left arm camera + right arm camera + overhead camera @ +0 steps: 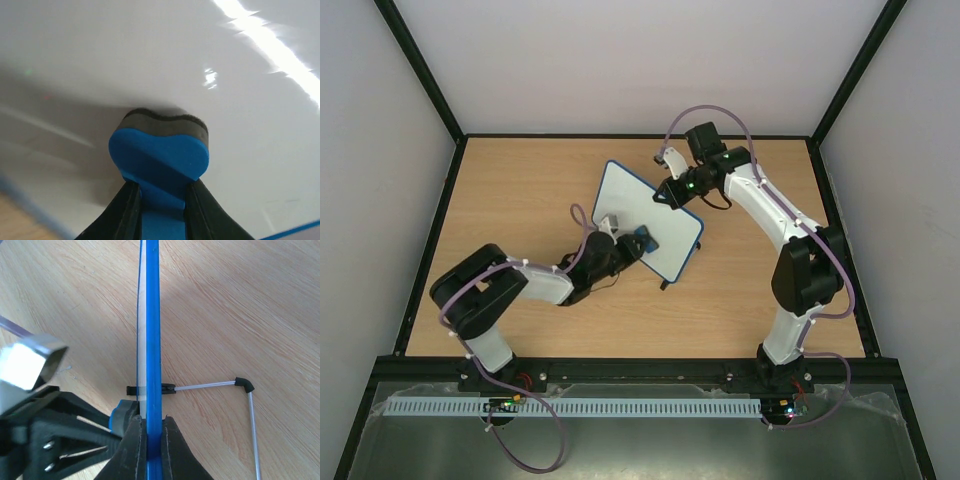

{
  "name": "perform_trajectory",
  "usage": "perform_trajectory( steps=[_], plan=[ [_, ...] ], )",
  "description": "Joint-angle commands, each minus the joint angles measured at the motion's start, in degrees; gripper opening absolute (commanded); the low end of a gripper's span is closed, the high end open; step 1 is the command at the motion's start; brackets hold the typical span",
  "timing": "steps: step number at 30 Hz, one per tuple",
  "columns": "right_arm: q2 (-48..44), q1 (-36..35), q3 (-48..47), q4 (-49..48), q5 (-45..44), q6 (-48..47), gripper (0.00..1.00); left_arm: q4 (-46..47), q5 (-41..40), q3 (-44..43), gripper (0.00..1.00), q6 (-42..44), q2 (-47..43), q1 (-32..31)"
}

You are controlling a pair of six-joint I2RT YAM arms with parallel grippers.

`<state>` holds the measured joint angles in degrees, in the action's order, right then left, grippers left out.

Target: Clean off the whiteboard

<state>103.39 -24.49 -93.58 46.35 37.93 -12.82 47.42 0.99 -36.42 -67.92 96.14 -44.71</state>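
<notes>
A small rectangular white board with a thin blue rim stands on edge on the light wooden desk. Its upper rim is pinched between the nearly shut fingers of the right end effector. The left end effector is clamped on a blue foam eraser block, and the block's black felt face presses against the white surface just ahead of its fingertips. A thin wire stand juts out behind the board.
</notes>
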Motion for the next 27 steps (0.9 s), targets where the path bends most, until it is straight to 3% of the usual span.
perform_trajectory(
  steps=[1, 7, 12, 19, 23, 27],
  plan=[
    [3.58, -3.81, 4.41, 13.06, 3.00, -2.15, 0.02, -0.81, -0.38, 6.53, 0.03, -6.71, 7.63, 0.48],
    [3.71, -3.90, 4.27, 13.04, 3.02, -2.04, 0.02, -1.51, 0.04, 8.59, 0.03, -5.34, 3.16, 4.03],
    [3.33, -3.90, 4.56, 13.03, 2.76, -2.10, 0.02, -6.33, 1.94, 7.39, 0.03, 0.99, -4.48, 14.16],
    [3.31, -3.90, 4.65, 12.88, 2.45, -1.95, 0.02, -7.50, 8.47, 5.20, 0.03, 5.25, -7.13, 25.27],
    [3.42, -3.90, 4.54, 12.91, 2.39, -1.89, 0.02, -5.25, 9.50, 6.25, 0.03, 4.66, -6.66, 27.89],
    [3.71, -3.90, 4.55, 12.98, 2.32, -1.87, 0.02, 2.14, 11.04, 9.16, 0.03, 2.07, -5.17, 26.15]
  ],
)
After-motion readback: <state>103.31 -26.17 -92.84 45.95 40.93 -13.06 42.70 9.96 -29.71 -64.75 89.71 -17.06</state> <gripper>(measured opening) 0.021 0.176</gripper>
